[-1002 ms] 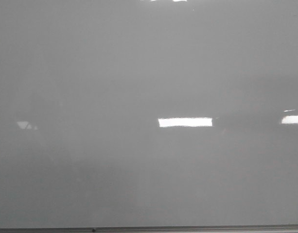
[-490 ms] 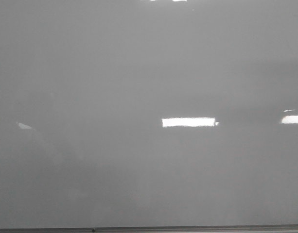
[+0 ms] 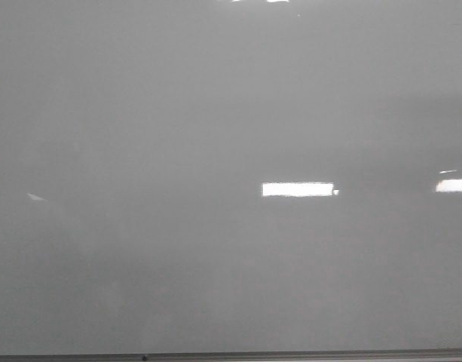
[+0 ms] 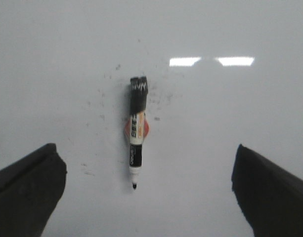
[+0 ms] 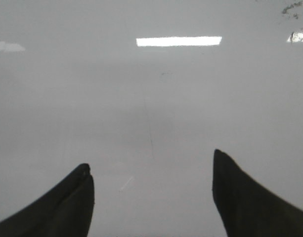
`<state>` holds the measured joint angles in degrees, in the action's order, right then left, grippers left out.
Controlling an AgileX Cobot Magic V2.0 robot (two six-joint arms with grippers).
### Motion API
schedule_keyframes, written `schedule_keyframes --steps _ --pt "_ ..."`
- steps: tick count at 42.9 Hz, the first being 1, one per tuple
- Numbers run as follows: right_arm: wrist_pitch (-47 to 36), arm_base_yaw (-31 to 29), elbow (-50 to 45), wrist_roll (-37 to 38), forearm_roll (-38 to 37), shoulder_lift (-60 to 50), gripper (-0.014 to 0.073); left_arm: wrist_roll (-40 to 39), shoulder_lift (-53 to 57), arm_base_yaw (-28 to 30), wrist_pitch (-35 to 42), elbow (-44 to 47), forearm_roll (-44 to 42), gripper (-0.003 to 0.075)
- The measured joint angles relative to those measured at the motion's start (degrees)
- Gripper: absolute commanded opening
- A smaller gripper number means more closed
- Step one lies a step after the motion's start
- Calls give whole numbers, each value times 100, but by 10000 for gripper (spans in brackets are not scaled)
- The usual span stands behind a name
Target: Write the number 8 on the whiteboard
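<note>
Looking for the number 8, I find no stroke of it anywhere: the whiteboard (image 3: 215, 136) fills the front view blank, with only bright reflections and its thin frame edge along the bottom. The marker (image 4: 137, 131) lies flat on the board in the left wrist view, uncapped as far as I can tell, its dark tip pointing toward the camera, with faint ink specks scattered around it. The left gripper (image 4: 144, 190) faces it with its jaws spread wide, one on each side, touching nothing. The right gripper (image 5: 151, 195) is also spread wide in front of bare board and holds nothing.

My judgement is that the pickup comes first. I would centre the left jaws on the labelled barrel, well back from the tip, move forward squarely, and close firmly so the pen does not roll or twist during writing.
</note>
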<state>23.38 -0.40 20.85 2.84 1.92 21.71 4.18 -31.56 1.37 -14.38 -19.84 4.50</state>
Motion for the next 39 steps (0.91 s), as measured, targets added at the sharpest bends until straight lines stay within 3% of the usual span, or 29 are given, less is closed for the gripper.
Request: schedule_keyframes --steps 10,17,28,39 --pt "0 0 0 0 0 0 533 0 -1899 0 -656 -714 0 671" --pt "0 0 0 0 0 0 533 0 -3108 0 -614 -1165 0 671" --pt "0 0 0 0 0 0 533 0 -4418 0 299 -1380 -184 669" --pt "0 0 0 0 0 0 533 0 -5058 0 1206 -1380 -450 579"
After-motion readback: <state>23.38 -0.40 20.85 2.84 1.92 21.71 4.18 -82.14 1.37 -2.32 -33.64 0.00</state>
